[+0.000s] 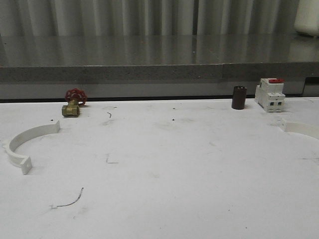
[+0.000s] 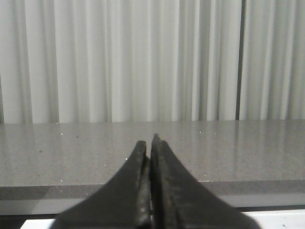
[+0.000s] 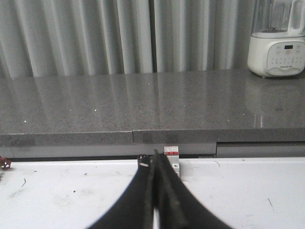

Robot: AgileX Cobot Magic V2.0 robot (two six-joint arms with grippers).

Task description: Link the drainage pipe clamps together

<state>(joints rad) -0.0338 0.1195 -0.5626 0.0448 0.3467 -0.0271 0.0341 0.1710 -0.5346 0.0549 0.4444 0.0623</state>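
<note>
One white half-ring drainage pipe clamp (image 1: 26,141) lies on the white table at the far left, its open side facing right. The other clamp half (image 1: 302,128) lies at the far right edge of the front view, partly cut off. The two are far apart. In the left wrist view my left gripper (image 2: 149,143) is shut with nothing in it, pointing at the grey counter. My right gripper (image 3: 155,160) is shut and empty too, aimed over the table toward the breaker.
A brass valve with a red handwheel (image 1: 74,103) sits at the back left. A dark cylinder (image 1: 239,97) and a white breaker with a red top (image 1: 270,93) stand at the back right. A grey counter (image 1: 159,64) runs behind the table. A white appliance (image 3: 278,45) stands on it.
</note>
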